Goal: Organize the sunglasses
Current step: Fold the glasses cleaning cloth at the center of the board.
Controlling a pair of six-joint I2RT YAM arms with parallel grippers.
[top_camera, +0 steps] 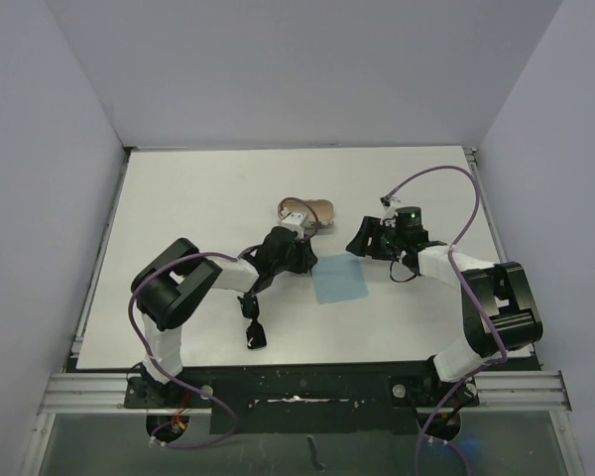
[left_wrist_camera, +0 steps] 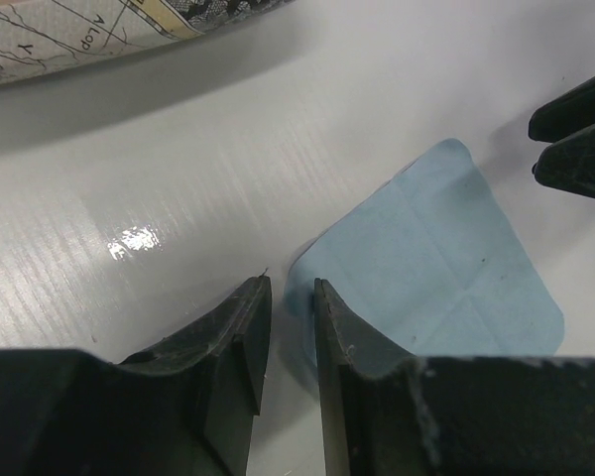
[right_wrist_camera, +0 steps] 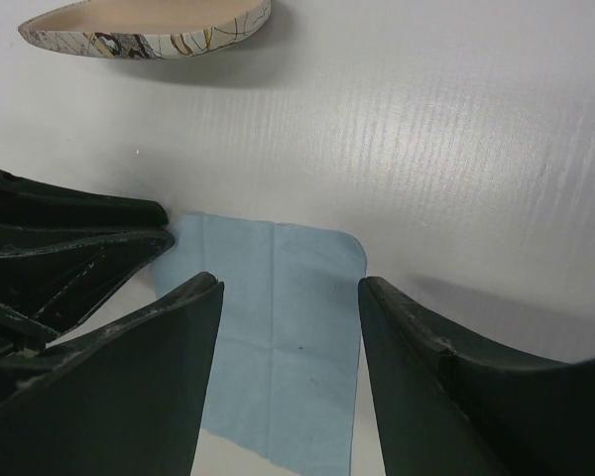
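The left gripper (left_wrist_camera: 290,293) is almost closed, with only a slim gap between its fingers. Its tips sit at the left corner of the blue cloth (left_wrist_camera: 436,268). The pictures do not show whether they touch the cloth. The right gripper (right_wrist_camera: 290,288) is spread wide above the far end of the cloth and holds nothing. The two grippers are close together over the cloth, left gripper on the left and right gripper on the right. The sunglasses (top_camera: 255,335) lie on the white counter (top_camera: 178,198), nearer and to the left of the cloth, beside the left arm and apart from both grippers. The patterned case (top_camera: 312,210) lies just beyond the cloth.
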